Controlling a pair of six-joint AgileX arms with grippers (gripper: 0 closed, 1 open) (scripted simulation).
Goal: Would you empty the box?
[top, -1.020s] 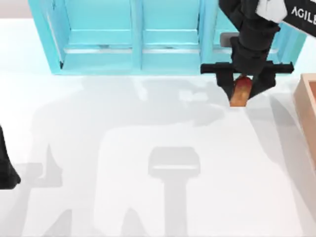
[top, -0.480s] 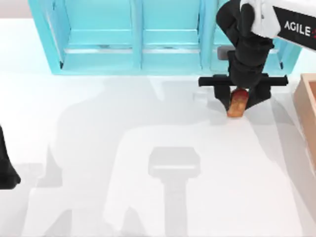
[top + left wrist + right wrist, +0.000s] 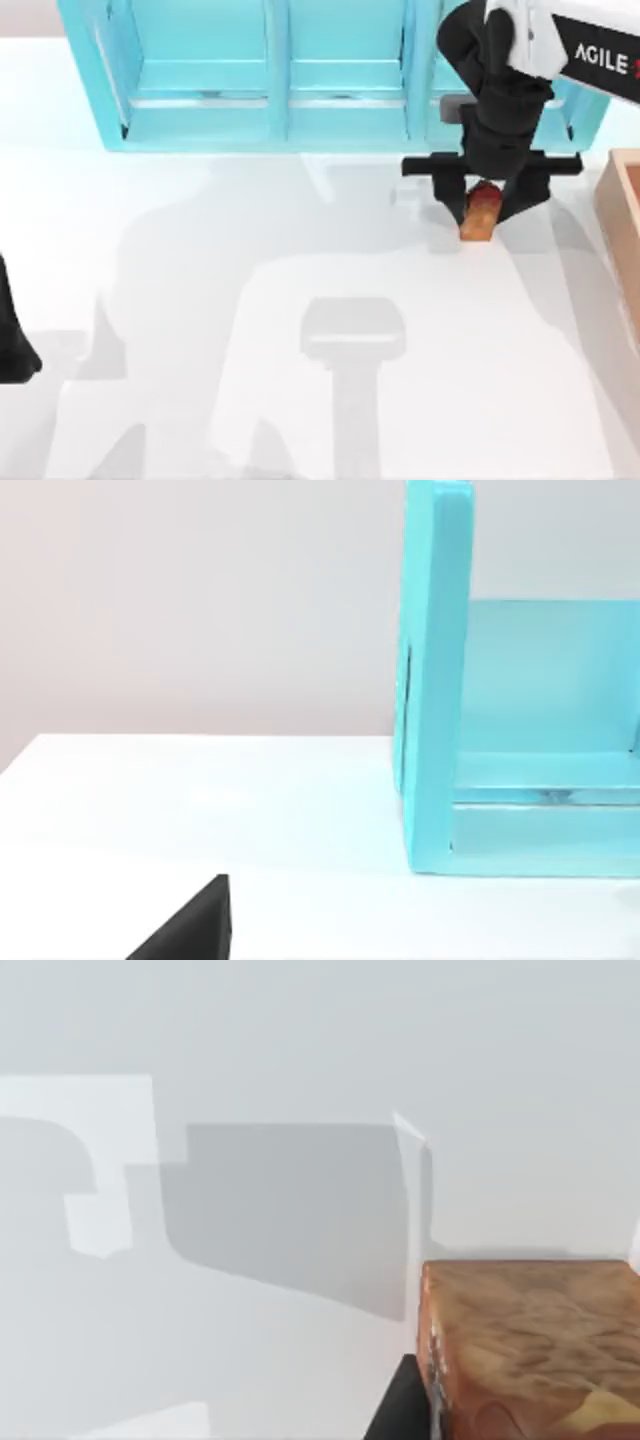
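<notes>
— What finishes do you have on the table?

— Table: smooth matt white, like laminate. Shelf unit at 12 o'clock: glossy turquoise, plastic-looking, flat panels. Box at 3 o'clock: tan wood-like walls, matt, darker reddish-brown inside.

— And at your right gripper?

— Matt black plastic-looking fingers. Between them you have a small block, mottled orange-brown with a rough, crusty-looking surface.

— Left arm?

— Matt black, at 9 o'clock.
</notes>
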